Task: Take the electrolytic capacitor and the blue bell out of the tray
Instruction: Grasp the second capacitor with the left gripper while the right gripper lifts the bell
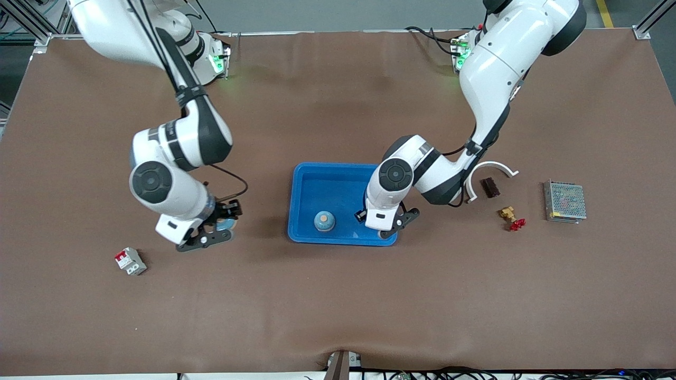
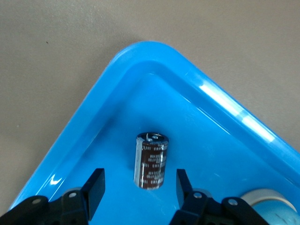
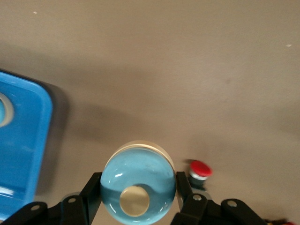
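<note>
Overhead, the front view showed a blue tray at the middle of the brown table, with one light-blue bell already sitting inside it near the edge closest to the camera. The left gripper hung over the tray's near corner toward the left arm's end of the table. The right gripper was over bare table beside the tray, toward the right arm's end, with a light-blue shape just visible between its fingers. A red-and-white breaker lay nearer the camera than that gripper. Toward the left arm's end lay a white curved bracket, a dark block, a brass fitting with a red handle and a metal power supply.

From the left wrist view, the capacitor lay on its side on the tray floor close to a rounded corner. The left gripper was closing on it: each finger stood clear of the dark cylinder, with blue showing on both sides.

From the right wrist view, the right gripper was clamped on a second bell, its round dome filling the space between the fingers, over the table. The tray's edge showed to one side, and a red push button lay on the table below.
</note>
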Available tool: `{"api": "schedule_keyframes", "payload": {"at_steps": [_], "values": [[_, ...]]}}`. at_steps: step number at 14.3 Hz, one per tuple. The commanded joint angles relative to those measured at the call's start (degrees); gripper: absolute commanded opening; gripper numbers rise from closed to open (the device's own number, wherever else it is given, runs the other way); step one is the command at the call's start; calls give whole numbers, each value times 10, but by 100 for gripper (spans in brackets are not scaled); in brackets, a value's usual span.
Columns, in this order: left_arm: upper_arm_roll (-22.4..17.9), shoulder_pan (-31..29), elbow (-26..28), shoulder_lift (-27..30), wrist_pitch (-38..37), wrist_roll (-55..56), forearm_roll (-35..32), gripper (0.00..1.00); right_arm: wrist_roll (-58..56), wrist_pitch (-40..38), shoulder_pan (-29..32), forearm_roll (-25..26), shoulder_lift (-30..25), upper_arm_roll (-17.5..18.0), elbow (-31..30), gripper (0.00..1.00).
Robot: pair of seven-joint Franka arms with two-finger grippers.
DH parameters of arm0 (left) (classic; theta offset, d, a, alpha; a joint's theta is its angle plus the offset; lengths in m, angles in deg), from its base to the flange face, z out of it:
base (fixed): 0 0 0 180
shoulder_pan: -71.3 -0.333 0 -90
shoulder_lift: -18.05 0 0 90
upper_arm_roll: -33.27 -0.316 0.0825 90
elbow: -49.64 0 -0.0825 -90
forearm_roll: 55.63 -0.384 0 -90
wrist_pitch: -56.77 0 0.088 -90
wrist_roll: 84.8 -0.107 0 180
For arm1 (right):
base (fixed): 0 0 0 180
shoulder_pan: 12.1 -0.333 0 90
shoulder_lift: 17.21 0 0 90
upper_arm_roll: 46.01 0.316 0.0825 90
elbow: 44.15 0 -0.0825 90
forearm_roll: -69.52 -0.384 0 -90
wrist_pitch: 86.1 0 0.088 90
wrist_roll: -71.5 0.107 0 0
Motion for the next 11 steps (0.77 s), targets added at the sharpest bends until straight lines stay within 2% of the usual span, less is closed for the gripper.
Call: {"api": "schedule_keyframes", "payload": {"at_steps": [1, 4, 8, 11], "values": [[-20, 21, -18, -14, 13, 12, 5, 60, -84, -8, 45, -6, 0, 9, 4, 58], [-22, 28, -17, -29, 36, 13, 4, 45, -156, -3, 81, -7, 3, 9, 4, 58], [-22, 27, -17, -21, 35, 7, 1, 0, -213, 0, 109, -8, 6, 9, 5, 58], [-21, 15, -18, 12, 28, 5, 0, 0, -253, 12, 129, -8, 15, 9, 5, 58]]}}
